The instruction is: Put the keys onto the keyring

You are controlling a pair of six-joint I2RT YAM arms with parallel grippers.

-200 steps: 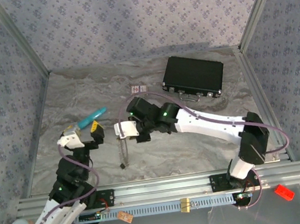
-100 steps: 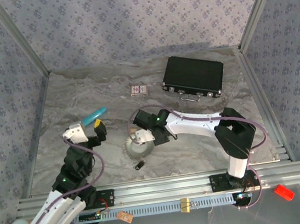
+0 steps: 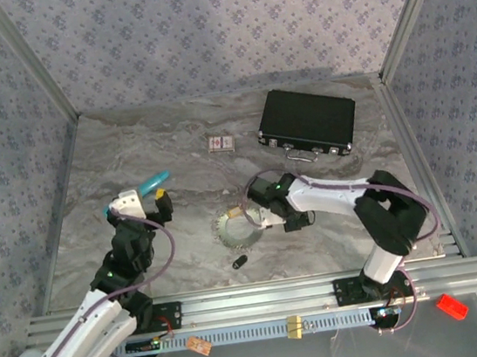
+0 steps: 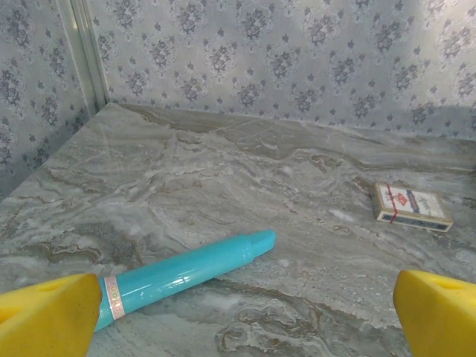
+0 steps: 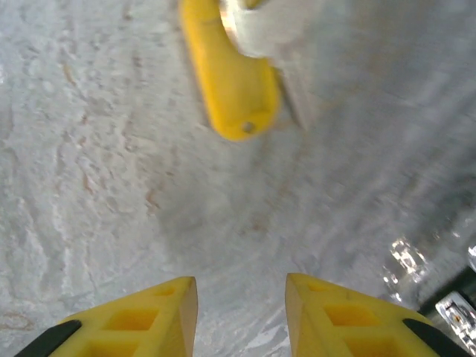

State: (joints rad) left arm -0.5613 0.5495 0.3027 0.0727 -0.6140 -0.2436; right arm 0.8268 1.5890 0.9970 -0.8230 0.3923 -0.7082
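**Top view:** The right gripper (image 3: 256, 218) sits low over the marble table (image 3: 129, 149), its tip just beside the right edge of the keyring (image 3: 231, 231). The keyring lies flat near the table's middle. A tan speck (image 3: 235, 210) at the ring's upper edge may be 1 of the keys, but it is too small to tell. The left gripper (image 3: 147, 206) hangs beside the teal stick (image 3: 152, 186), well apart from the ring.

**Left wrist:** The left gripper (image 4: 245, 297) stands wide open with nothing in it. The teal stick (image 4: 186, 271) lies across the table ahead of it, and a red-and-white box (image 4: 410, 206) sits farther off to the right.

**Right wrist:** The right gripper (image 5: 242, 294) has its 2 fingers parted by a narrow gap with nothing between them. The yellow-headed key (image 5: 229, 71) lies blurred ahead of the tips, not touching them.

The step looks like picking up that key. It would go best to:
- close on the yellow head squarely, leaving the key's eye end free;
- lift without dragging the ring;
- bring the left gripper over to steady the loop.
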